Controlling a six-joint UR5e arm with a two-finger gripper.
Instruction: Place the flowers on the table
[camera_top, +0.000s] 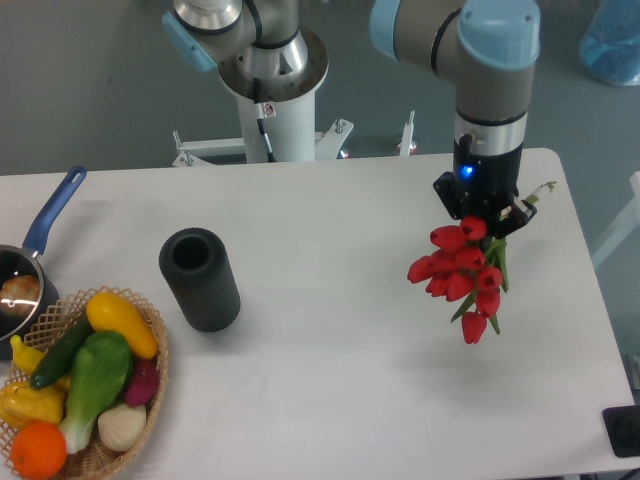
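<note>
A bunch of red tulips (460, 272) with green stems hangs from my gripper (485, 222) at the right side of the white table (340, 380). The stems run up to the right past the gripper, with pale stem ends sticking out near the table's far right edge. The flower heads point down and to the left. Whether they touch the table, I cannot tell. My gripper is shut on the stems; its fingertips are mostly hidden behind the blooms.
A black ribbed cylindrical vase (199, 279) stands left of centre. A wicker basket (150, 390) of toy vegetables and fruit sits at the front left corner. A blue-handled pot (30, 270) is at the left edge. The robot base (270, 80) stands behind the table.
</note>
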